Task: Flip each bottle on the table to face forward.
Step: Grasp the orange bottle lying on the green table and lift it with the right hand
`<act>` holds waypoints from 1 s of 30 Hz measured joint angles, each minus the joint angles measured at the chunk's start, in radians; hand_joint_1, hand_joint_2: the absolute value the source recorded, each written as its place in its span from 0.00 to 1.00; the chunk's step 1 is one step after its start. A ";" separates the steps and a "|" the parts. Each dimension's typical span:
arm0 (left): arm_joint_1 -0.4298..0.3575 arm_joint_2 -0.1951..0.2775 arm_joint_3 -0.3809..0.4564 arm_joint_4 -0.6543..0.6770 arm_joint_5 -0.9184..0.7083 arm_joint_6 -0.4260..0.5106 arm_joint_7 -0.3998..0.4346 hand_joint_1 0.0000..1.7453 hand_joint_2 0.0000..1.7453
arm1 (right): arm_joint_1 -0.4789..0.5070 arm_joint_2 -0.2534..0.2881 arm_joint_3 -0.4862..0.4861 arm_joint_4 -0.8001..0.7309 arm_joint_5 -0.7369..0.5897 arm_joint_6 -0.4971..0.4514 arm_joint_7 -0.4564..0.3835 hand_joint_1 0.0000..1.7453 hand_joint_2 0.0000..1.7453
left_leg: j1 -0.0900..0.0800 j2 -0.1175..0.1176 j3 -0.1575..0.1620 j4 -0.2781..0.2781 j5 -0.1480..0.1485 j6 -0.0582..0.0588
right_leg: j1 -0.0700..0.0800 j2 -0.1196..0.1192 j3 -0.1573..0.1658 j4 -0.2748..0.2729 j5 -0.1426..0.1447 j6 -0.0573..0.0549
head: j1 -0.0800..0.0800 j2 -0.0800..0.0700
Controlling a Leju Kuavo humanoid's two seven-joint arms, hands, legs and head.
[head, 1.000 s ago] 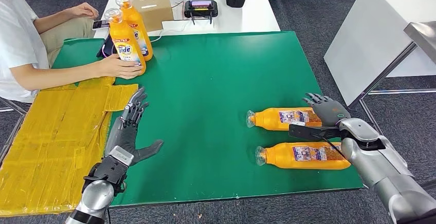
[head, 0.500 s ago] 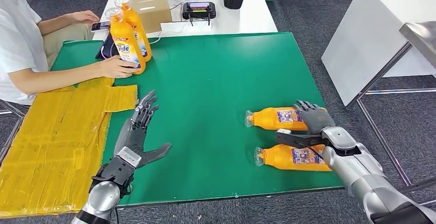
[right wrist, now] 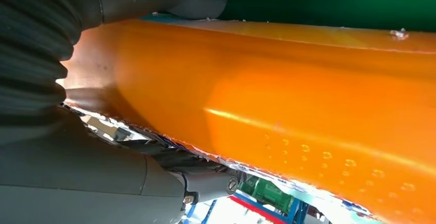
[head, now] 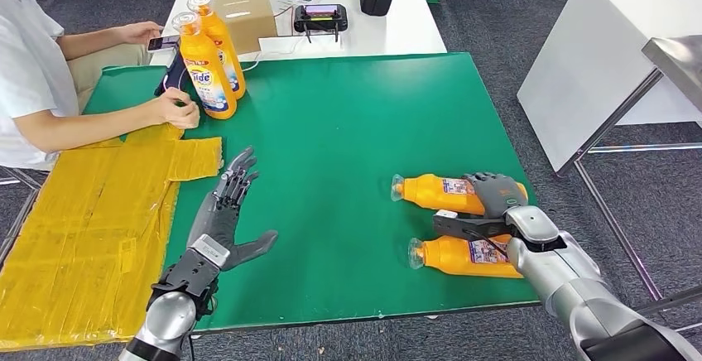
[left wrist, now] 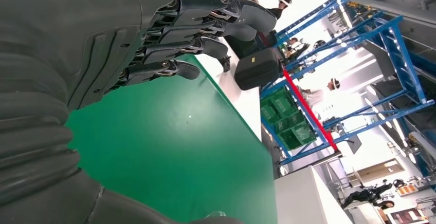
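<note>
- Right hand (head: 495, 194) wraps its fingers (head: 480, 183) round the farther lying bottle (head: 435, 193) on the green surface (head: 348, 137), its base showing.
- Nearer lying bottle (head: 463, 255) partly hidden behind the forearm.
- Left hand (head: 222, 220) hovers, fingers apart, holding nothing.
- Two upright bottles (head: 207, 59) stand at the far-left corner.

The right robot hand (head: 495, 194) seemingly covers the far bottle's (head: 435, 193) lower body
</note>
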 joint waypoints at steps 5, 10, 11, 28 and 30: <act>0.000 -0.001 0.000 0.004 0.002 -0.002 0.001 0.00 1.00 | 0.000 0.006 -0.005 0.002 0.014 -0.023 0.014 1.00 1.00 | 0.000 0.000 -0.001 0.000 0.000 0.000 | 0.000 0.000 -0.001 0.000 0.000 0.000 | 0.000 0.000; 0.003 -0.005 0.000 0.004 0.006 -0.009 0.004 0.00 1.00 | 0.009 0.011 -0.020 -0.009 0.067 -0.099 0.067 1.00 1.00 | 0.000 -0.001 -0.003 0.000 0.000 0.000 | 0.000 -0.001 -0.001 0.000 0.000 0.000 | 0.000 0.000; 0.006 -0.006 0.000 0.004 0.005 -0.012 0.007 0.00 1.00 | 0.018 0.014 -0.027 -0.019 0.091 -0.144 0.089 1.00 1.00 | 0.000 -0.001 -0.003 0.000 0.000 0.000 | 0.000 -0.001 -0.001 0.000 0.000 0.000 | 0.000 0.000; 0.036 -0.032 -0.012 0.004 -0.029 -0.024 0.028 0.00 1.00 | 0.342 0.217 -0.354 -0.743 -0.182 -0.483 -0.085 1.00 1.00 | 0.000 -0.006 -0.011 0.000 0.000 0.001 | 0.000 -0.005 -0.008 0.000 -0.003 0.002 | 0.000 0.000; 0.036 -0.032 -0.014 0.004 -0.029 -0.024 0.028 0.00 1.00 | 0.350 0.224 -0.363 -0.764 -0.183 -0.483 -0.087 1.00 1.00 | -0.001 -0.006 -0.011 0.000 0.000 0.001 | 0.000 -0.005 -0.008 0.000 -0.003 0.002 | 0.000 0.000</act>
